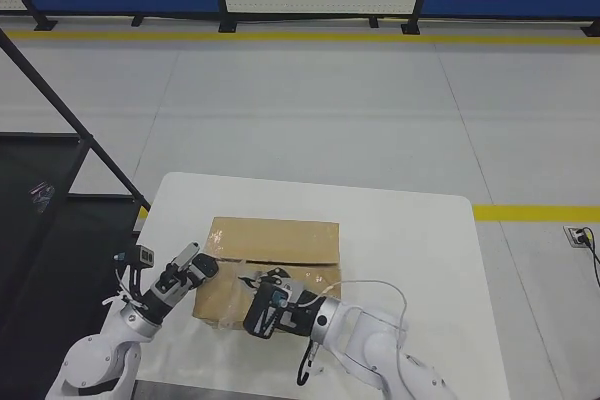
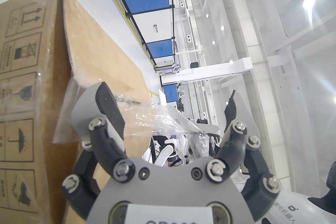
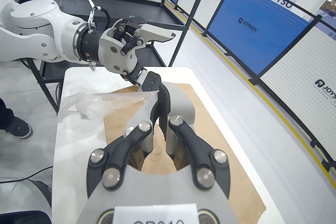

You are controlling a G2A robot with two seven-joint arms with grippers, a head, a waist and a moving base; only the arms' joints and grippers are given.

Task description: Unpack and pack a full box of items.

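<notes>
Surface: a white surface [image 1: 410, 300] with rounded corners; the box lies on the robot's left half of it.
Box: a closed brown cardboard box [image 1: 280, 240] lying flat, with handling symbols printed on one side wall.
Film: a strip of clear film [image 3: 105, 101] stretches in the air over the box's near left corner, crumpled at its loose end.
Left fingers: the left fingers [image 1: 202, 262] are spread wide and grip nothing. They sit at the middle of the box's left side, with one pad just beside the film.
Right fingers: the right fingers [image 3: 161, 101] are pressed together on one end of the film, above the left part of the box's near flap.
Room: a grey floor [image 1: 330, 110] crossed by a yellow line [image 1: 540, 212]. Blue and white partition panels [image 3: 252, 33] stand along it. A black-framed rack [image 1: 40, 220] stands by the surface on the robot's left, and a floor socket [image 1: 577, 236] with cables lies on the right.
</notes>
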